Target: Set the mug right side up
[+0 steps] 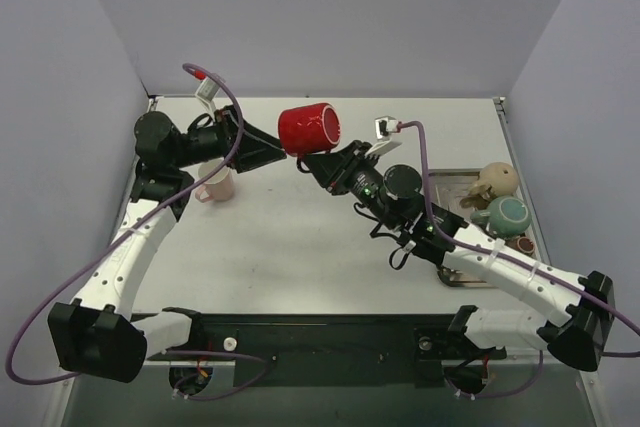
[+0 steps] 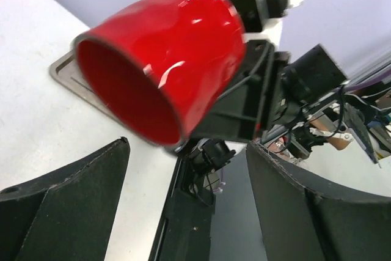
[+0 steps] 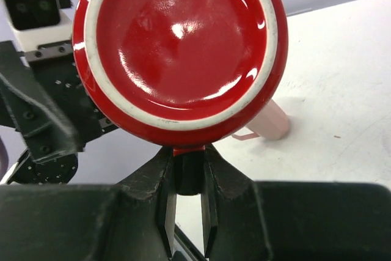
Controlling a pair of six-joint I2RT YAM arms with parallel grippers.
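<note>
**A:** Where is the red mug (image 1: 310, 129), and how is it held?

**B:** It is held in the air above the bench (image 1: 300, 247), tipped on its side, with the mouth turned toward the left arm. The right tool (image 3: 184, 178) is clamped on what appears to be the handle, below the base. The left tool (image 2: 188, 145) is spread apart close to the rim, and nothing is gripped by it.

**A:** Which step is in hand?

**B:** The turn itself, judged about half done. A handover to the left tool would be called for, then a gentle lowering onto the bench by the left arm, kept away from the pink mug (image 1: 218, 182).

**A:** And the material?

**B:** Glossy glazed ceramic is suggested — a red cylinder with faintly rippled walls and a flat base ringed in white.
</note>
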